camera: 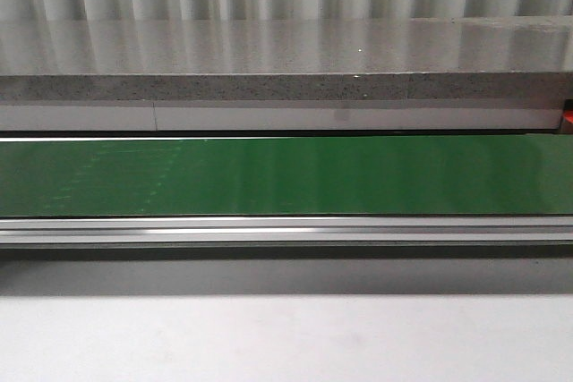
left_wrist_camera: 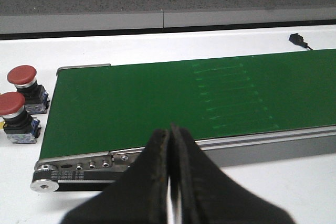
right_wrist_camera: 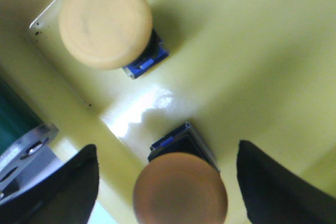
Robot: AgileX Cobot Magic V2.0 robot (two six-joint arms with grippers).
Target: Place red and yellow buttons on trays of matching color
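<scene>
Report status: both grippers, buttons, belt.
Left gripper shut, empty, facing the bare green conveyor belt. Right gripper open around a yellow mushroom-cap button in the yellow tray. Two red mushroom-cap buttons wait beside the belt.

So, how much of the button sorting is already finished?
Done: one yellow button sits in the yellow tray. In hand: the open right end effector straddles a second yellow button there. Left: two red buttons wait beside the green belt; left end effector is shut and holds nothing.
</scene>
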